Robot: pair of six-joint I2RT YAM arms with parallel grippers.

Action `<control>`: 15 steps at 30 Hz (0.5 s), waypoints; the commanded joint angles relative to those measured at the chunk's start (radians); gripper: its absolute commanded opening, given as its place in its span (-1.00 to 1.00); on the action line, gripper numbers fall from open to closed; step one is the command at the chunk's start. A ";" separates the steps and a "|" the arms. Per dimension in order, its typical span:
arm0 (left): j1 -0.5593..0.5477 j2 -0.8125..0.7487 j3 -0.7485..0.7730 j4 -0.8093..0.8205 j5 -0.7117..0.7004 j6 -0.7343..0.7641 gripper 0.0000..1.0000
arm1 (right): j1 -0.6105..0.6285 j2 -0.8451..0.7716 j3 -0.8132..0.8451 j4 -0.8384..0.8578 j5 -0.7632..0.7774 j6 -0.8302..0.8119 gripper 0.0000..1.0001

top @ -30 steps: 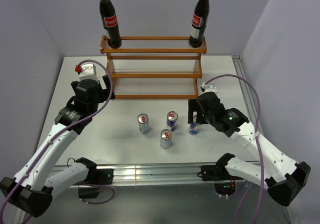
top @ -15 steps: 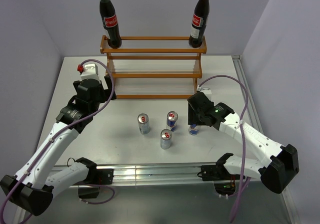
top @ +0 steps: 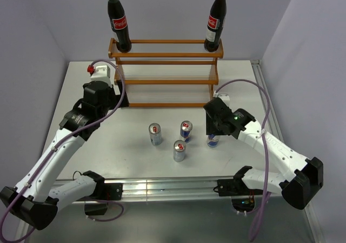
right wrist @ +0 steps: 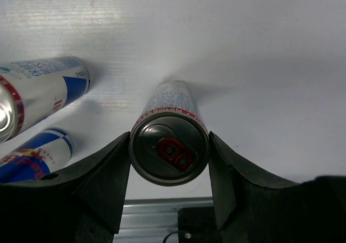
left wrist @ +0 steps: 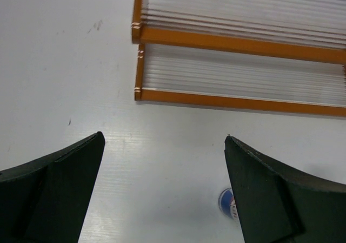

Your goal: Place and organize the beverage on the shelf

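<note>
Right gripper (right wrist: 168, 152): fingers (right wrist: 105, 181) clamped on both sides of an upright can (right wrist: 168, 145), right of centre in the top view. Left gripper (left wrist: 162, 183): spread wide, holding nothing, over bare table (left wrist: 65, 64) by the lower-left corner of the shelf (left wrist: 238, 45). Three other cans (top: 179, 150) stand mid-table. Two cola bottles (top: 119, 24) stand at the top tier's ends. Table is white, matte, lightly scuffed. The walls (top: 32, 15) are pale lilac-grey.

Left hand (left wrist: 163, 140) gapes (both arms sharply bent); right hand (right wrist: 168, 145) clamps 1 can (right wrist: 168, 105).
</note>
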 commanded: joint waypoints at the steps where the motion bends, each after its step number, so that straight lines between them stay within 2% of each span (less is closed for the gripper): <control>1: -0.046 0.022 0.098 0.005 0.082 -0.013 0.99 | 0.006 -0.032 0.145 -0.054 0.055 -0.018 -0.89; 2: -0.060 0.030 0.110 -0.001 0.079 -0.017 0.99 | 0.006 -0.033 0.167 -0.070 0.055 -0.028 -0.98; 6: -0.193 0.062 0.157 0.033 0.020 -0.065 0.99 | 0.006 -0.026 0.311 -0.127 0.054 -0.057 -1.00; 8: -0.274 0.071 0.132 0.085 0.048 -0.067 0.99 | 0.004 -0.014 0.365 -0.154 0.057 -0.083 -1.00; 11: -0.365 0.061 0.079 0.252 0.106 -0.028 0.99 | 0.006 0.005 0.478 -0.200 0.055 -0.112 -1.00; 13: -0.411 0.044 -0.015 0.417 0.140 0.047 0.99 | 0.006 0.029 0.567 -0.234 0.052 -0.127 -1.00; 15: -0.481 0.022 -0.095 0.510 0.161 0.116 0.99 | 0.009 0.054 0.654 -0.257 0.043 -0.149 -1.00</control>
